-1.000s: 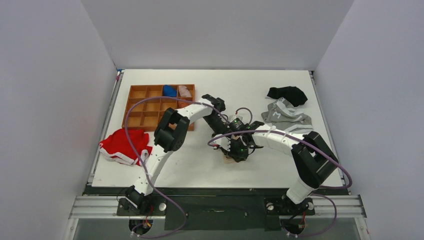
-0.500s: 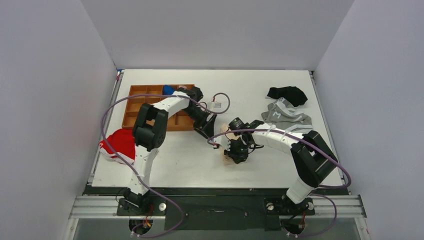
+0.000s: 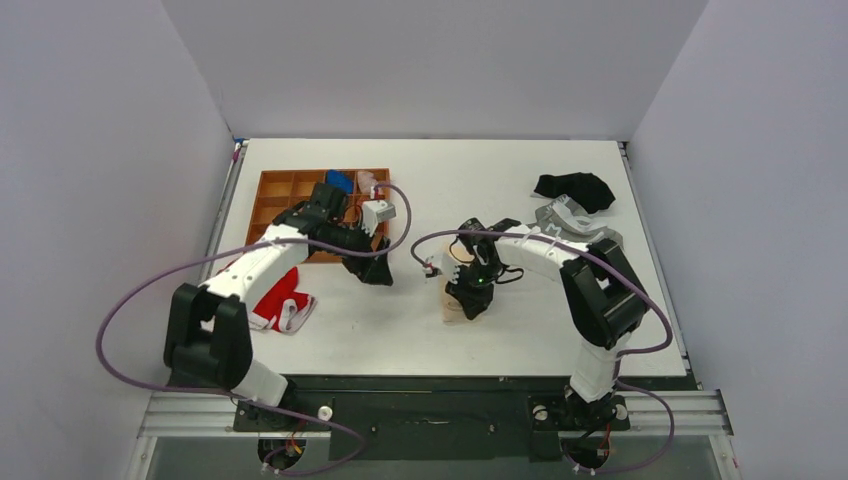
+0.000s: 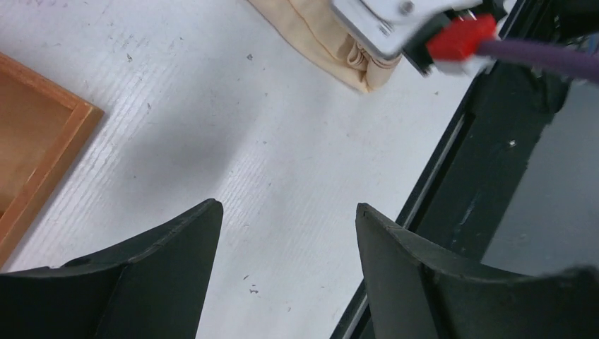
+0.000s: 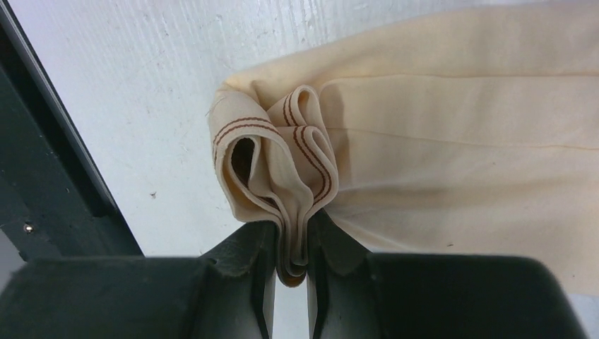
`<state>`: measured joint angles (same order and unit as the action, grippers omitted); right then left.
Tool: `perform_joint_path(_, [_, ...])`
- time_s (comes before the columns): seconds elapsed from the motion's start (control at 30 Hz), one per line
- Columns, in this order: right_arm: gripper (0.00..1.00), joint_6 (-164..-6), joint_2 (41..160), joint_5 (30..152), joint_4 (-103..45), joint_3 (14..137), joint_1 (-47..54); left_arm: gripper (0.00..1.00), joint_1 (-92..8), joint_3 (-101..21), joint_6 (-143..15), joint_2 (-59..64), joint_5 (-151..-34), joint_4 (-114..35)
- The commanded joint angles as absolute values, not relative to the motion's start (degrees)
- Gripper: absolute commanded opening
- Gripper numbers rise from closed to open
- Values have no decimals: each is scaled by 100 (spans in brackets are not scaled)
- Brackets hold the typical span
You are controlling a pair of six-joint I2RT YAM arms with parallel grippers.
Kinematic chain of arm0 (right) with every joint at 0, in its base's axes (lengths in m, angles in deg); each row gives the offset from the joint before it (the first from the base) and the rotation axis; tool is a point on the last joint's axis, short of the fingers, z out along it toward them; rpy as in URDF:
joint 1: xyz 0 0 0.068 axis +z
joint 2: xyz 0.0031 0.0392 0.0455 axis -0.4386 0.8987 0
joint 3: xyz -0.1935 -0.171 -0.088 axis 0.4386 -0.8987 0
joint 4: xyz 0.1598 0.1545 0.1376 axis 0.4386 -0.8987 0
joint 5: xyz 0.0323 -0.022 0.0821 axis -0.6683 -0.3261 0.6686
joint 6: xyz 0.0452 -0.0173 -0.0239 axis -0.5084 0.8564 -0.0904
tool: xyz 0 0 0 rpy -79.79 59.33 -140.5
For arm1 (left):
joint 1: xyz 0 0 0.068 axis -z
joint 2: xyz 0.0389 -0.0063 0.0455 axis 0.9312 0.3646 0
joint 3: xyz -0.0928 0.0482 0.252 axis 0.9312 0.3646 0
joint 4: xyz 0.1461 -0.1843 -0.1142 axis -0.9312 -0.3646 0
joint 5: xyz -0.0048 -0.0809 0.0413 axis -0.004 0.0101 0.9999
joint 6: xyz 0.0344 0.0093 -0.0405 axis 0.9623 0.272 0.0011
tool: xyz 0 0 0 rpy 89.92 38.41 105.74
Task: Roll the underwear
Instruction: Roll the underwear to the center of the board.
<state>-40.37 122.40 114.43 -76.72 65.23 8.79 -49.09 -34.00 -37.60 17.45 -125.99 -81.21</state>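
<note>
White table (image 3: pixel 520 170), walled on three sides. Wooden compartment tray (image 3: pixel 272 205) sits at far left. Red garment (image 3: pixel 275 300) is crumpled near the left edge, partly under the left arm. Grey garment (image 3: pixel 575 222) and black garment (image 3: pixel 573 187) are bunched close together at far right. Cream underwear (image 5: pixel 459 141) lies mid-table toward the near edge, one end gathered into loose folds with brown stitching. Right gripper (image 5: pixel 289 251): jaws nearly closed, pinching those folds. Left gripper (image 4: pixel 286 219): jaws spread wide, holding nothing, over bare table between tray corner and underwear.
</note>
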Motion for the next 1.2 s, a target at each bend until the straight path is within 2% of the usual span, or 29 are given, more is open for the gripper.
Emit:
perform_joint_path(0.0, [0, -3983, 12590, 11694, -7979, 6914, 786, 67, -4560, -2655, -3456, 723, -11767, -7132])
perform_joint_path(0.2, [0, -3911, 12808, 11725, -8213, 7142, 769, 67, -3807, -2050, -3334, -72, -11174, -6794])
perform_joint_path(0.7, [0, -3487, 13528, 11987, -9051, 7908, 644, 66, -1607, -2899, -2525, 1324, -9914, -6534])
perform_joint_path(1.17, [0, -3385, 13786, 12125, -9324, 8237, 522, 65, -1049, -2790, -2197, 2262, -9292, -5232])
